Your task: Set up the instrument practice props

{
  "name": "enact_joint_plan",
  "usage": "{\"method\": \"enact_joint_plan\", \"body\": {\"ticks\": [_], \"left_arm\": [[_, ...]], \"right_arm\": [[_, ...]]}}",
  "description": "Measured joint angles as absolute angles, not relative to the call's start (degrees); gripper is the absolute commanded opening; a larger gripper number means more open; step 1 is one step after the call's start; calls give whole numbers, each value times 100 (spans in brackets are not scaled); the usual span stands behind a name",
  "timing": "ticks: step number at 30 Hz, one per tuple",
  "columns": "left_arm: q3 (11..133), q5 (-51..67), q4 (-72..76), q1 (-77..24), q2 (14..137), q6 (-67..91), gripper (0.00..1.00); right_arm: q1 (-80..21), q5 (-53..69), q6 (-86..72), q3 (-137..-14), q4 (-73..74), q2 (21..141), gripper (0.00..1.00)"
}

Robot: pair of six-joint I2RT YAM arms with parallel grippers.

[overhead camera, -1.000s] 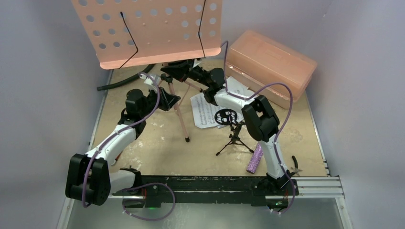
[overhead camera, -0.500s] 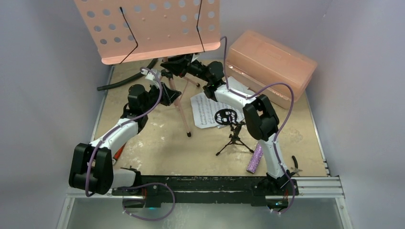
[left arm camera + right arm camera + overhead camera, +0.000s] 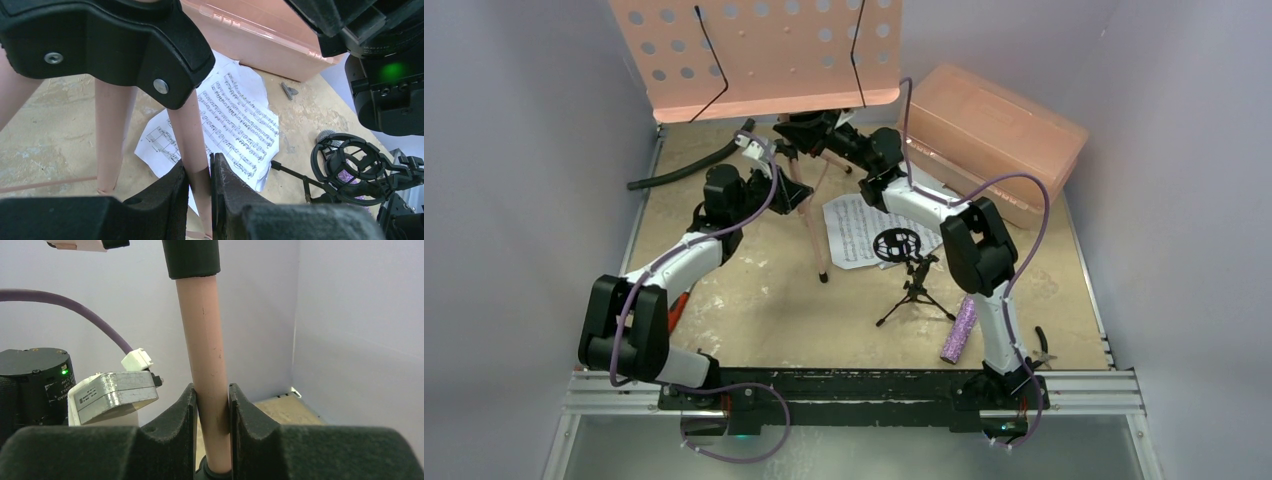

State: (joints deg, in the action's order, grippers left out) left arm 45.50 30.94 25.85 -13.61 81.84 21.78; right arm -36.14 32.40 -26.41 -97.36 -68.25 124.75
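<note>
Left gripper (image 3: 199,172) clamps one pink leg of the music stand (image 3: 774,55); right gripper (image 3: 212,402) grasps its upright pole. The music stand sits at the back of the table (image 3: 754,310), with sheet music (image 3: 852,228), mic stand (image 3: 911,275) and microphone (image 3: 959,330) nearer.

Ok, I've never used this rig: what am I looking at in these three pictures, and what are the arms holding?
Two robot arms sit bolted at the near edge of the table. The big picture looks down from above and behind them; the other two come from cameras on each wrist. Together they hold the pink music stand: the left gripper is closed on one leg, the right gripper on the pole. On the table are sheet music, a small microphone stand, a purple microphone and a pink box.
</note>
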Motion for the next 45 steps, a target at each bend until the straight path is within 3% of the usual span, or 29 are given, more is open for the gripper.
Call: {"method": "enact_joint_plan", "body": {"ticks": [30,36,45], "left_arm": [[4672,2668,2115,-1540,8079,1865,0],[4615,2613,2112,-1549,8016,1837,0],[4692,2633,1935,-1555,8012,1723,0]], "right_arm": [[-3559,3380,-2657,-9885,-6539,12425,0],[-3579,3395,-2650,-9894,-6501,12425,13],[-3612,3079,-2731,-9535,-6541,12254,41]]}}
